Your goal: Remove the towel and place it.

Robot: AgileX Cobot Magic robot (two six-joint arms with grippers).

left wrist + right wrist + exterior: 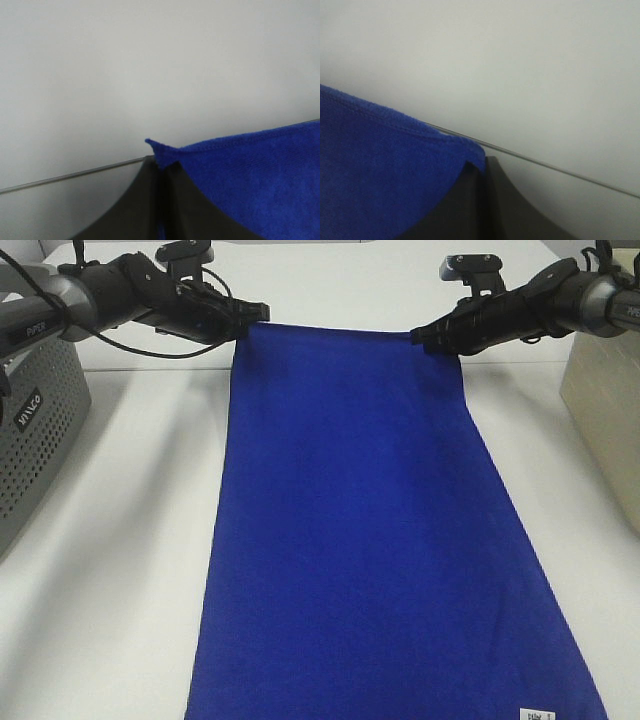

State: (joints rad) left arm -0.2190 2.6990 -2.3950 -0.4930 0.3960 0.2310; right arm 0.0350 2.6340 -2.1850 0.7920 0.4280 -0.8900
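The deep blue towel stretches lengthwise down the white table, with a small white label at its near right corner. My left gripper is shut on the towel's far left corner, and my right gripper is shut on the far right corner, so the far edge is held taut between them. In the left wrist view the pinched towel corner pokes out above the closed black fingers. The right wrist view shows the towel clamped between dark fingers.
A grey perforated basket stands at the left edge of the table. A beige box sits at the right edge. White tabletop lies on both sides of the towel, and more white tabletop is behind.
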